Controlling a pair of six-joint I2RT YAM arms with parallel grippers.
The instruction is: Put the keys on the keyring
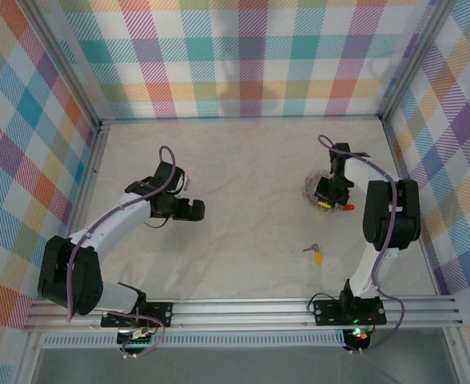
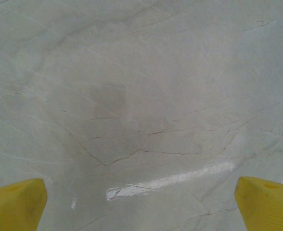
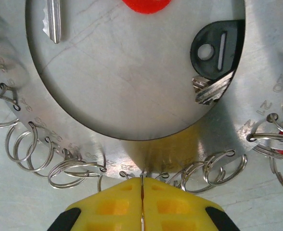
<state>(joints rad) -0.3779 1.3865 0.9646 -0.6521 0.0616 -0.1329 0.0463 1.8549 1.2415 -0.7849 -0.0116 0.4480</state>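
The keyring [image 1: 313, 190] lies at the right of the table, a flat silver ring [image 3: 257, 77] with stamped numbers and a fringe of small split rings [image 3: 74, 171]. My right gripper [image 1: 331, 195] is over its near edge. Its yellow fingers [image 3: 108, 202] are pressed together, pinching the thin wire of one small split ring at the rim, so the right gripper [image 3: 141, 180] is shut on it. A black-headed key [image 3: 216, 48], a silver key [image 3: 52, 19] and a red tag lie inside the ring's opening, with another red tag at its outer edge. A loose key with a yellow tag [image 1: 316, 254] lies nearer the arm bases. My left gripper [image 1: 189, 210] is open over bare table, yellow fingertips [image 2: 16, 204] far apart.
Checked walls enclose the table on three sides. A metal rail [image 1: 243, 310] runs along the near edge by the arm bases. A white reflection shines on the veined table surface under the left gripper.
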